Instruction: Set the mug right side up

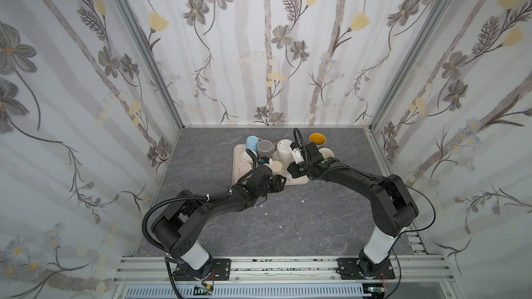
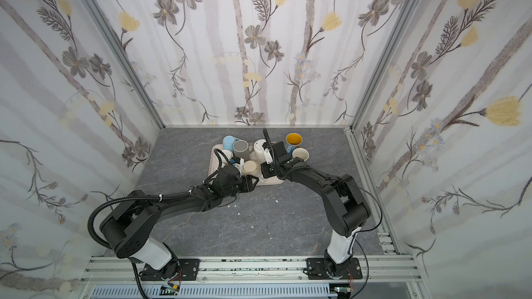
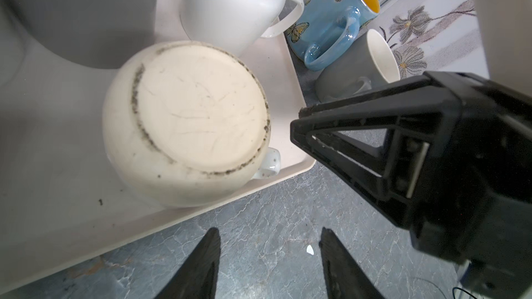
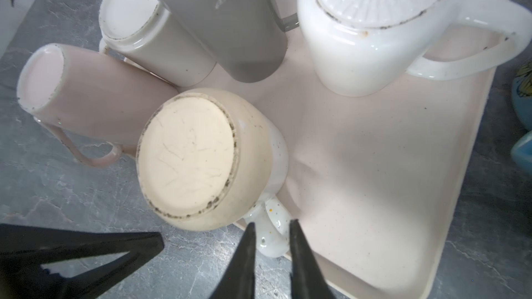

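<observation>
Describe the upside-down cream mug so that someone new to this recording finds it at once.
On the grey table sits a beige tray of upturned mugs. At its near edge stands the cream mug. Unlike the taller pink mug and grey mug near it, it is squat and round, with a grime-ringed base and a speckled handle.

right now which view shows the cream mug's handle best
The right wrist view: the cream mug's speckled handle shows close, nearly whole. The left wrist view catches only its end; in both top views it cannot be made out.
</observation>
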